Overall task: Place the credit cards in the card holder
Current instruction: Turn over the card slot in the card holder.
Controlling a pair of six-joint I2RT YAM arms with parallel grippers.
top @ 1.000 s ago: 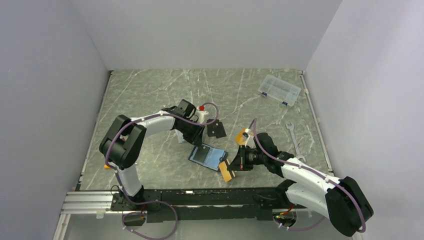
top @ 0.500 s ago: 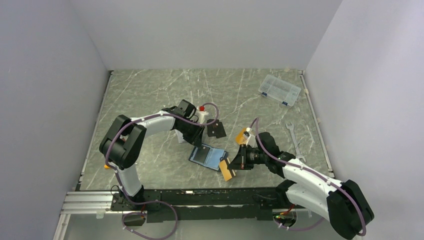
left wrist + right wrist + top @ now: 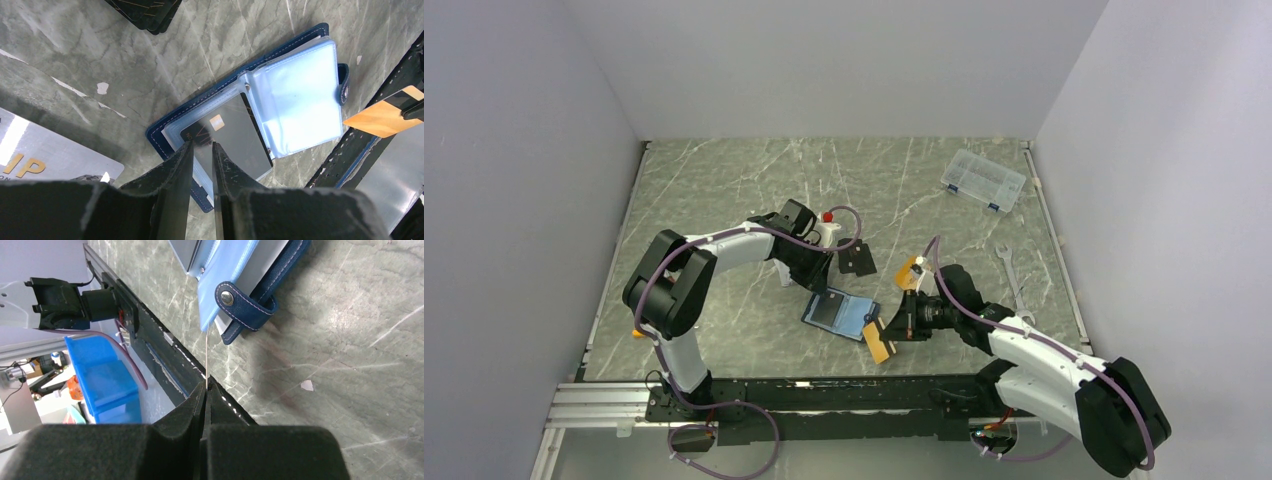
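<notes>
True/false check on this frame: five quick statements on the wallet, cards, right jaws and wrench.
1. The wallet lies open. True.
2. The right jaws are empty. False: they are shut on the orange card, seen edge-on in the right wrist view.
3. A dark card sits in one wallet sleeve. True.
4. The wrench lies on the wallet. False: it lies well apart, toward the table's right edge.
5. A silver card lies outside the wallet. True.
</notes>
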